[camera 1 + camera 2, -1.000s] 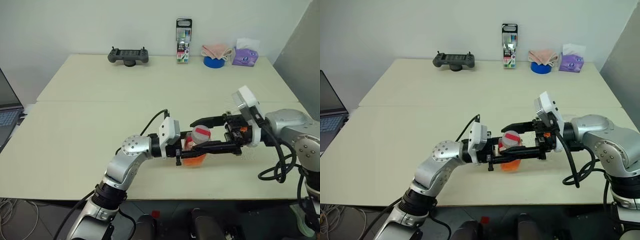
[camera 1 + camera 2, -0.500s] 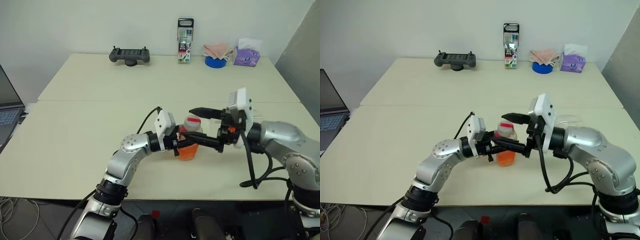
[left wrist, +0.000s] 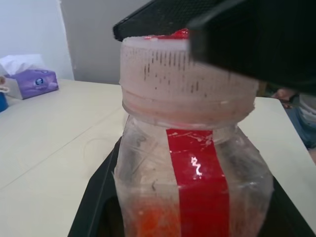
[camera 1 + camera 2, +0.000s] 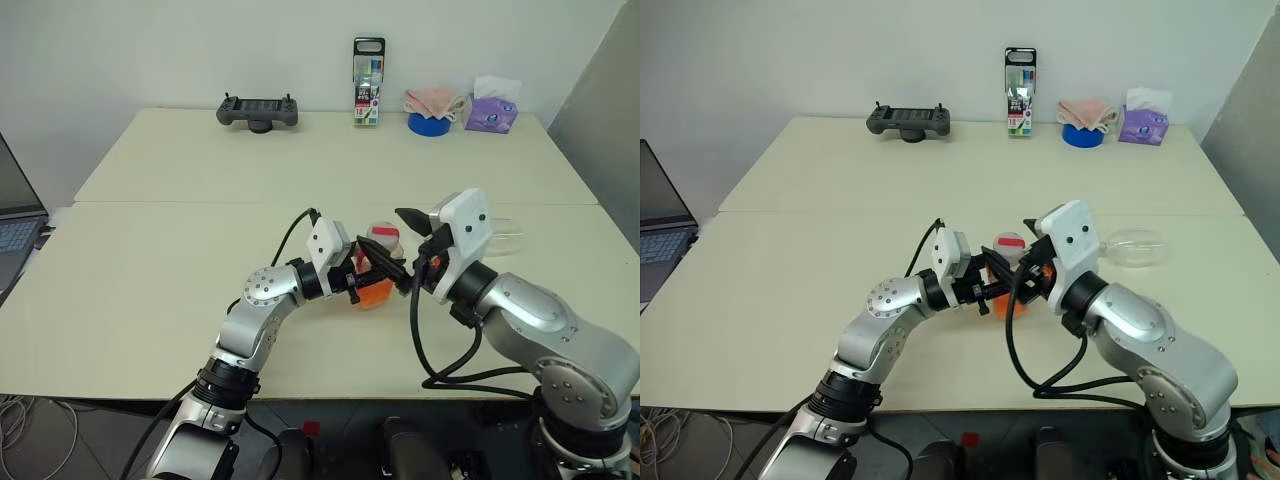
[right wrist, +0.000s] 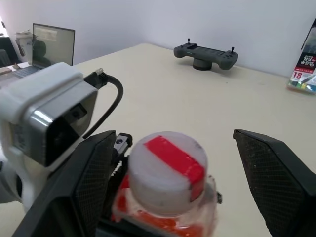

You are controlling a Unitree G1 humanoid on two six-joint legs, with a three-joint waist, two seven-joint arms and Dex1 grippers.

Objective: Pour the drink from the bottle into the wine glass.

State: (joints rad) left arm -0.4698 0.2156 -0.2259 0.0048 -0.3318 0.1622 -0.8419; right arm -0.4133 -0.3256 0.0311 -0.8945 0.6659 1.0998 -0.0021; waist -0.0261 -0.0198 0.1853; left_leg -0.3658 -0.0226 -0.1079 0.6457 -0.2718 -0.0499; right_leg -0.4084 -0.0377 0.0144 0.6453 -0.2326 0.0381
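Near the middle of the head views, low on the cream table [image 4: 150, 280], the left gripper [image 4: 372, 281] is clamped on the bottle [image 4: 378, 268], which stands upright with orange drink [image 4: 374, 294] in its lower part. The right gripper [image 5: 173, 177] has its fingers spread wide on either side of the bottle's cap [image 5: 168, 165], not closed on it. The wine glass [image 4: 1137, 246] lies on its side at right of centre, beyond the right arm.
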